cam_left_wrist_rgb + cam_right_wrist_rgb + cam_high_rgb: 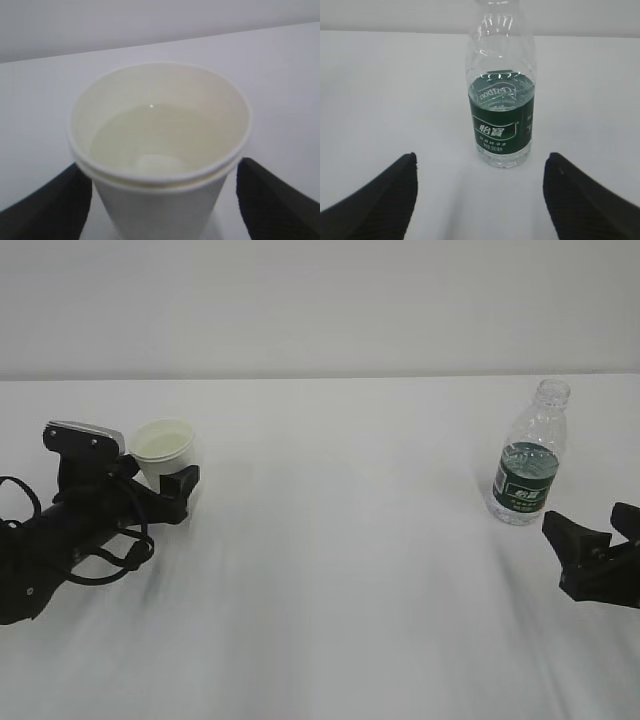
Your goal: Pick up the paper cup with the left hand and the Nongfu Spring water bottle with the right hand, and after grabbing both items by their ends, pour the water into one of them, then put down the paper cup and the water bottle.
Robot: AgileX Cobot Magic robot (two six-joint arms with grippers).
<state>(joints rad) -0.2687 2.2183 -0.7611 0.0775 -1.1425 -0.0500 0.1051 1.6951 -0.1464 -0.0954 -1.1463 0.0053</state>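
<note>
Standing at left of frame on the surface between the spread jaws of the left hand, not gripped: light, crushable paper cup, probably best taken gently below its rim.

The exterior view faced the table from a slant; wrist views sat close behind the paper cup and bottle, shared with it.
</note>
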